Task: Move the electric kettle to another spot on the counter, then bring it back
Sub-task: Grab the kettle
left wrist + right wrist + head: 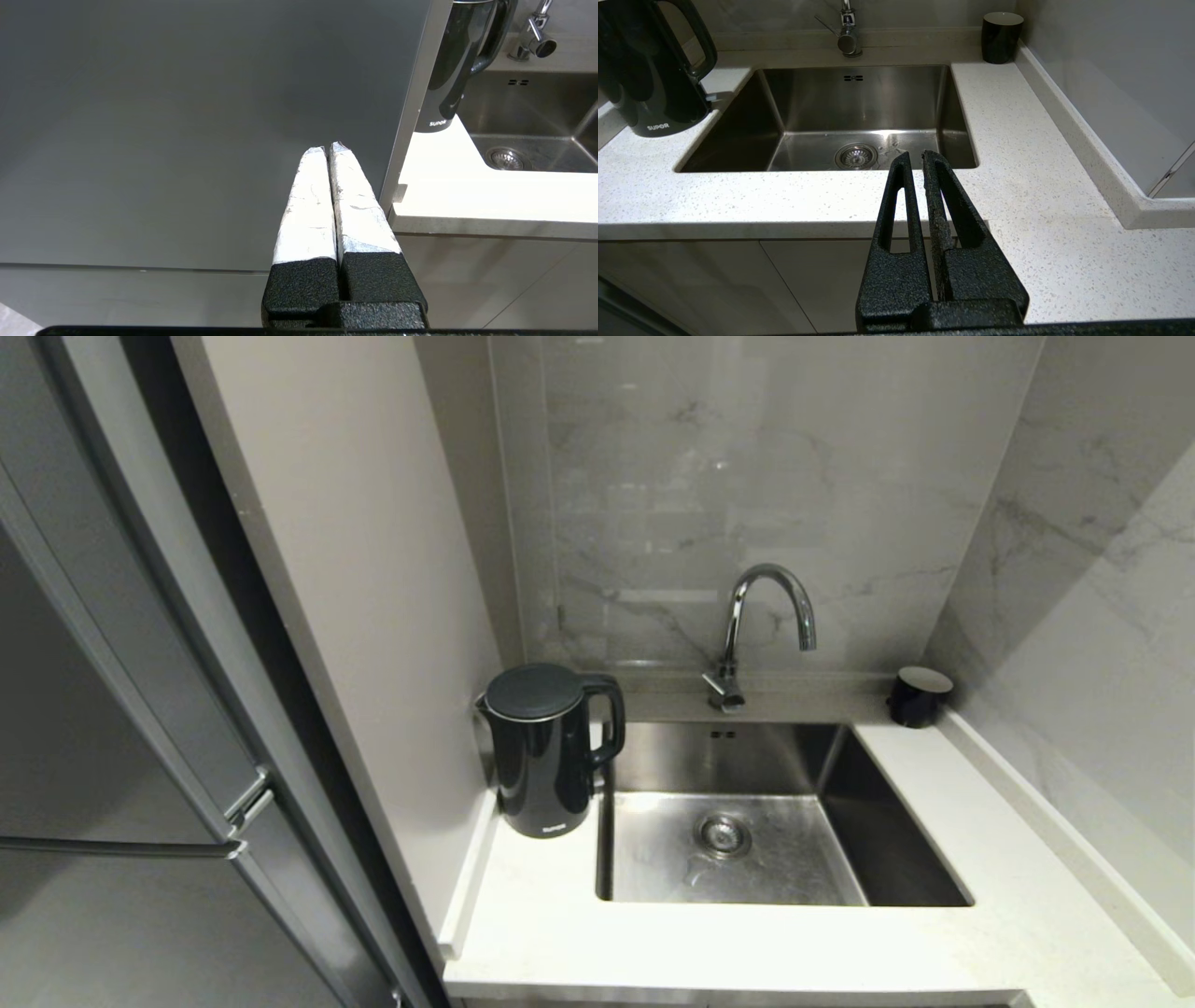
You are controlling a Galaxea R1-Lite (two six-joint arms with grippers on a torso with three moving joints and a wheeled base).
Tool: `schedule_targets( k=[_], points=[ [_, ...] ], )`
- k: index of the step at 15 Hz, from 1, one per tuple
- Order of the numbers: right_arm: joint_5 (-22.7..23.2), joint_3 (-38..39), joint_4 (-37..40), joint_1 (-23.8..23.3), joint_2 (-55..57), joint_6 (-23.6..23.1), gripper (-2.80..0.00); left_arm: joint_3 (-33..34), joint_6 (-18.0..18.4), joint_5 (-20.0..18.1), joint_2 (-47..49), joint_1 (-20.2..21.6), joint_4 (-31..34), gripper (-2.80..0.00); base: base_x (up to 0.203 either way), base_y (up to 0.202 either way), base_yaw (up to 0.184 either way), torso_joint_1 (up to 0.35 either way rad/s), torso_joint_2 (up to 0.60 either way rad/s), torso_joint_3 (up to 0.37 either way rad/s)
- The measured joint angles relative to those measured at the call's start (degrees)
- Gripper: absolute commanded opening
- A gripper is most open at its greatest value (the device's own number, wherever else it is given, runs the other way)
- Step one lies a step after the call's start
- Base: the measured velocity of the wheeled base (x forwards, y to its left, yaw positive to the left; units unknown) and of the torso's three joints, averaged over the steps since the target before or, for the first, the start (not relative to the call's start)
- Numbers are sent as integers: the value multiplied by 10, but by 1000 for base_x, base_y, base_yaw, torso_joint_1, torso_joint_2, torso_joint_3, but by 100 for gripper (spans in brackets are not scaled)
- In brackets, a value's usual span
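Observation:
The electric kettle [544,747], tall, glossy and black, stands upright on the white speckled counter [709,943] in the back left corner, left of the sink, its handle turned toward the sink. It also shows in the left wrist view as the kettle [448,70] and in the right wrist view as the kettle [649,74]. Neither arm is in the head view. My left gripper [328,148] is shut and empty, low in front of a grey panel, well short of the kettle. My right gripper [915,157] is shut and empty, in front of the counter's front edge.
A steel sink [840,859] is set into the counter, with a chrome tap [761,625] behind it. A small black cup [918,695] stands at the back right corner. A tall grey panel [355,569] borders the kettle on the left; a marble wall [1102,663] rises on the right.

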Motion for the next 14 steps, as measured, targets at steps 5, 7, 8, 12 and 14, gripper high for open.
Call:
schedule_targets(
  k=[5,7,8,12,14],
  points=[
    [0,0,0,0,0,1,-280,0,1,0,0,0,1,-280,2,3,-47,0,3,2],
    [0,0,0,0,0,1,-280,0,1,0,0,0,1,-280,2,10,-170,4,2,0],
    [0,0,0,0,0,1,-280,0,1,0,0,0,1,-280,1,8,-172,-4,7,10],
    [0,0,0,0,0,1,-280,0,1,0,0,0,1,-280,0,5,-174,-1,10,2],
    [0,0,0,0,0,1,-280,0,1,0,0,0,1,-280,0,7,-177,0,11,6]
  ],
)
